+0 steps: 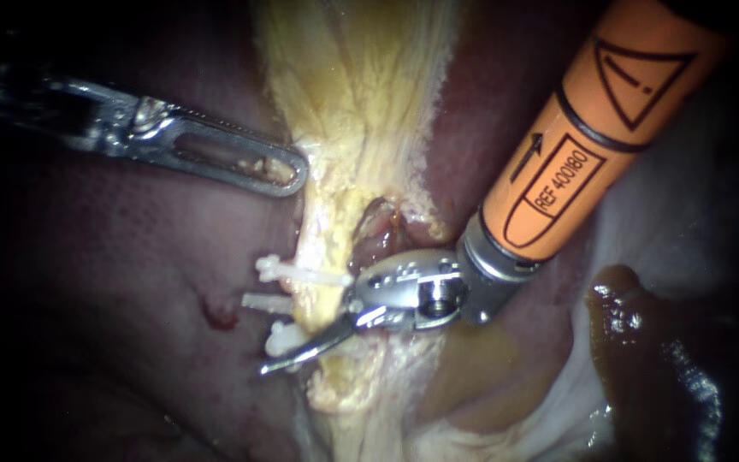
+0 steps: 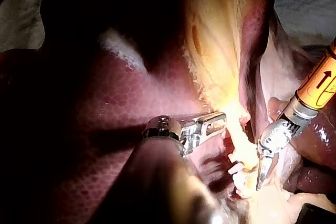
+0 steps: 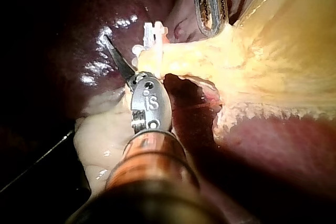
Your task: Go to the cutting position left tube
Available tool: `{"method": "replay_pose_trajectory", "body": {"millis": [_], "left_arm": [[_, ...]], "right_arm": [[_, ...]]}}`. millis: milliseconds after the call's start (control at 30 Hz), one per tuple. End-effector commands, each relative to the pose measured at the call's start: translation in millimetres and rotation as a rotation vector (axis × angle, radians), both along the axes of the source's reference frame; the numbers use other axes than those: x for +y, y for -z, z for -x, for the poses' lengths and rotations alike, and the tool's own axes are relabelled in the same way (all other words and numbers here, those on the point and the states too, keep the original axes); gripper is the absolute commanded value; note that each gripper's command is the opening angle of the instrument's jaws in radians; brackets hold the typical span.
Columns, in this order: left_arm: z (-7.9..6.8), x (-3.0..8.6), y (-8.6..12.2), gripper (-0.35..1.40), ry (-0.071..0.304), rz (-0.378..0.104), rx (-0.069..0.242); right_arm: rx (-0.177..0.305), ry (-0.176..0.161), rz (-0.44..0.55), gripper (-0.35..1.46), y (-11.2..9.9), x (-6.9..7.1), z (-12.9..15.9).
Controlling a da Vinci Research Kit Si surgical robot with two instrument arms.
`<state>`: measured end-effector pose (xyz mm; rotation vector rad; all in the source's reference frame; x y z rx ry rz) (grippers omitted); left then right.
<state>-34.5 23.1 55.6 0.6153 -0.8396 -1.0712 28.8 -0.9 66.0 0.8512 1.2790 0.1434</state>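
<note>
A pale yellow tube (image 1: 322, 257) runs down the middle of the endoscope view with three white clips (image 1: 288, 269) across it. My right instrument (image 1: 288, 346), on an orange shaft from the upper right, has thin blades; they stand open, one lying across the front of the tube between the lower clips, the other hidden behind it. The right wrist view shows that blade (image 3: 118, 59) beside the clips (image 3: 152, 38). My left instrument (image 1: 280, 171) comes from the left, its windowed jaws shut on the edge of the yellow tissue (image 1: 344, 111) above the clips.
Dark red liver (image 1: 130, 282) lies left of the tube. A small opening (image 1: 378, 227) shows in the tissue just right of it. A brown-red lobe of liver lies beside pale tissue at the lower right. A small red spot (image 1: 220, 315) marks the liver near the clips.
</note>
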Motion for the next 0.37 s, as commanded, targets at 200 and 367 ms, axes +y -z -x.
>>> {"method": "replay_pose_trajectory", "body": {"millis": [200,367], "left_arm": [[0.0,0.0,0.0,-0.35,0.000,0.000,0.000],[0.0,0.0,0.0,-0.35,0.000,0.000,0.000]], "right_arm": [[-0.001,0.000,0.000,1.32,-0.1,0.0,0.1],[-0.001,0.000,0.000,1.32,-0.3,0.2,0.2]]}}
